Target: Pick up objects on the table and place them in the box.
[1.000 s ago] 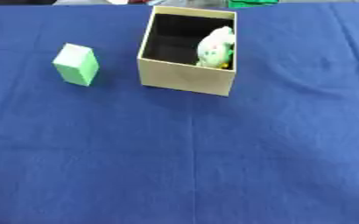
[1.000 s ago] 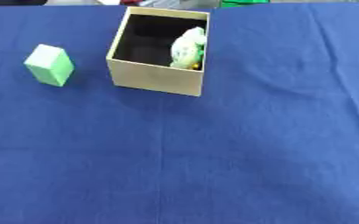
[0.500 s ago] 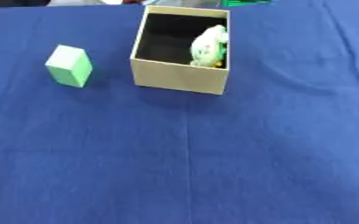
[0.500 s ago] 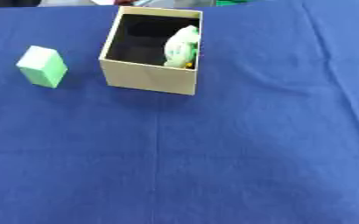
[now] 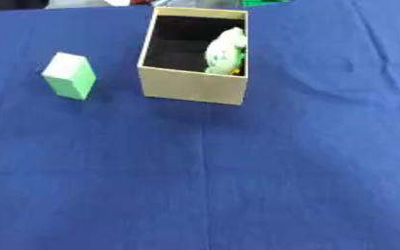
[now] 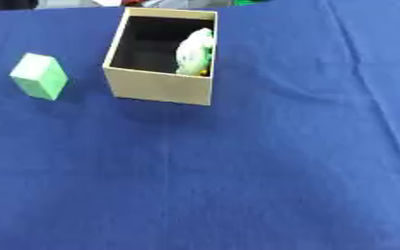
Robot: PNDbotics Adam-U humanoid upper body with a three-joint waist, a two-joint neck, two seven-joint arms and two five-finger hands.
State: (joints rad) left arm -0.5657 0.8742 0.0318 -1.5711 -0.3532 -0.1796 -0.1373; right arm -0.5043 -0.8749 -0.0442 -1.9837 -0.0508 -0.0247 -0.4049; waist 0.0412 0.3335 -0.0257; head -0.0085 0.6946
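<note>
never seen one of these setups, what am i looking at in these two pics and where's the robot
Both pictures come from one stereo camera in a humanoid robot's head, looking down at its work table; the left eye and right eye views show the same moment from slightly shifted spots. The robot has two arms, but neither robot hand shows in either view right now, so nothing is held. On the blue cloth stands an open tan box with a pale green and white object already inside, against its right wall. To the box's left, apart from it, a light green block sits on the cloth, not yet put in the box.
</note>
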